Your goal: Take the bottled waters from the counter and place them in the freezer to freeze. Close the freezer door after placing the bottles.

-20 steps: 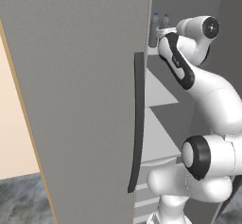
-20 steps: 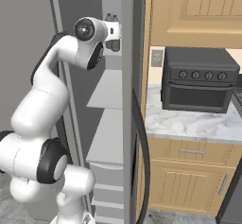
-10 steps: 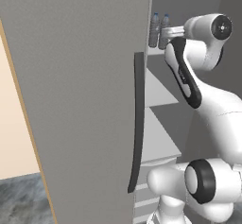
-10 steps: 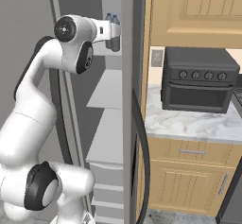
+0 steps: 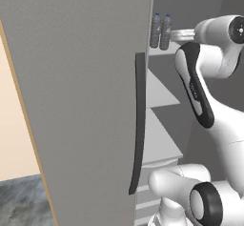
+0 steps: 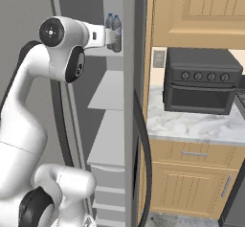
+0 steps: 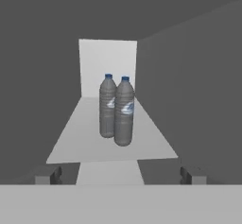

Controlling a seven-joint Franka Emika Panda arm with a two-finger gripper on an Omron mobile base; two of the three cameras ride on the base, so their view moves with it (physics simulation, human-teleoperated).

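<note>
Two bottled waters (image 7: 118, 109), upright and touching on an upper freezer (image 5: 159, 89) shelf; hand (image 7: 120, 175) empty, fingers spread wide, clear of them; freezer door (image 5: 81, 101) open; risk: arm catching a bottle and toppling it.

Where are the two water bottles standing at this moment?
Both water bottles stand upright, side by side, on an upper shelf inside the freezer. In the hand view the open gripper is in front of them, apart.
</note>
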